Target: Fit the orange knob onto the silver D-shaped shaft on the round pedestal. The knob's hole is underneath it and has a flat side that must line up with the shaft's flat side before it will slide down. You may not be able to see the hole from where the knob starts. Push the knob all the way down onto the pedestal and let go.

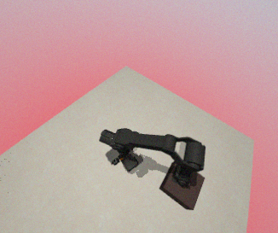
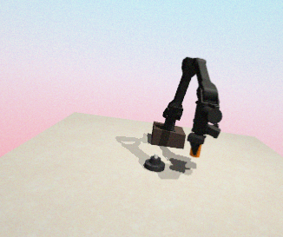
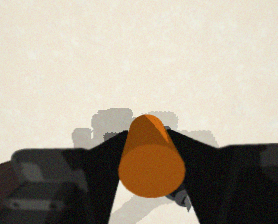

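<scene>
The orange knob [image 2: 195, 152] [image 3: 151, 171] is upright between the fingers of my gripper [image 2: 194, 147] [image 3: 148, 132], which is shut on it. The knob is off the table, with the gripper's shadow on the table to its left in the exterior view. In the top view only a speck of orange shows. The dark round pedestal [image 2: 154, 165] stands on the table, left of and lower than the knob in the exterior view. Its silver shaft [image 2: 155, 157] points up. In the wrist view the pedestal is mostly hidden behind the knob and right finger. The knob's hole and the shaft's flat side cannot be made out.
The arm's brown base block [image 1: 181, 192] [image 2: 167, 135] stands on the pale table [image 1: 69, 189] [image 2: 92, 192], behind the pedestal in the exterior view. Shadows of the arm lie around the pedestal. The table's edges show in the top and exterior views.
</scene>
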Tool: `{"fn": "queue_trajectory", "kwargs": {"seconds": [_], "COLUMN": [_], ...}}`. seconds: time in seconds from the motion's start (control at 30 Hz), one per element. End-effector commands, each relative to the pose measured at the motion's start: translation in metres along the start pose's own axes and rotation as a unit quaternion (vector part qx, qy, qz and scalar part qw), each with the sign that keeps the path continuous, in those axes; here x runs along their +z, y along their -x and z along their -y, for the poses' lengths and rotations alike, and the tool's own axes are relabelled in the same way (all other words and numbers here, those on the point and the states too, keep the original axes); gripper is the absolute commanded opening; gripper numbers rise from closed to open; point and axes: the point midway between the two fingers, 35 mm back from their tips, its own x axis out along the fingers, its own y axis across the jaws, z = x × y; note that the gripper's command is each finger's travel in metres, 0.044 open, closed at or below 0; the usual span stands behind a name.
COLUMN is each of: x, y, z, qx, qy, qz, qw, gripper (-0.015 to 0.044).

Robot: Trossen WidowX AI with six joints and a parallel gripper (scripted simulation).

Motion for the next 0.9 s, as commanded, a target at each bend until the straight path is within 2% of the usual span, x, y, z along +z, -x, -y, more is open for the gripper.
{"fn": "queue_trajectory", "kwargs": {"seconds": [0.0,0.2,0.47,0.87], "x": [0.002,0.000,0.000,-0.001], "y": [0.030,0.070,0.072,0.090], "z": [0.000,-0.006,-0.008,-0.022], "qx": [-0.007,-0.006,-0.022,-0.123], "qy": [-0.001,0.001,0.000,0.000], "qz": [0.004,0.001,0.001,0.000], "qw": [1.000,1.000,1.000,0.992], "gripper": [0.0000,0.0000,0.0000,0.0000]}}
